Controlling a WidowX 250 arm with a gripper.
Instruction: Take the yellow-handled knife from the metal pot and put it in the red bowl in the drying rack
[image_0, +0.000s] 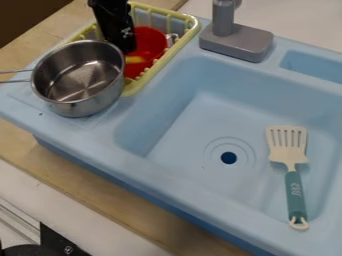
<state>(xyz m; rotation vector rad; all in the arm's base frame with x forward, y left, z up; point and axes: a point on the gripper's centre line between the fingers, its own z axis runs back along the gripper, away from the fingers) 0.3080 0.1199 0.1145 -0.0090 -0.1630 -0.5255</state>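
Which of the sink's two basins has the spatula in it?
The large basin, with the round drain hole; the spatula lies beside that hole. The other basin is smaller, right of the grey faucet.

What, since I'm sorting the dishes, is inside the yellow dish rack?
The dish rack holds a red dish with a yellow patch and, beside it, a small metallic piece. The gripper and saucepan hide part of the rack; what lies behind them cannot be seen.

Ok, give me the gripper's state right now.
Gripper: open and empty; it is at the yellow rack, beside the metal pot.
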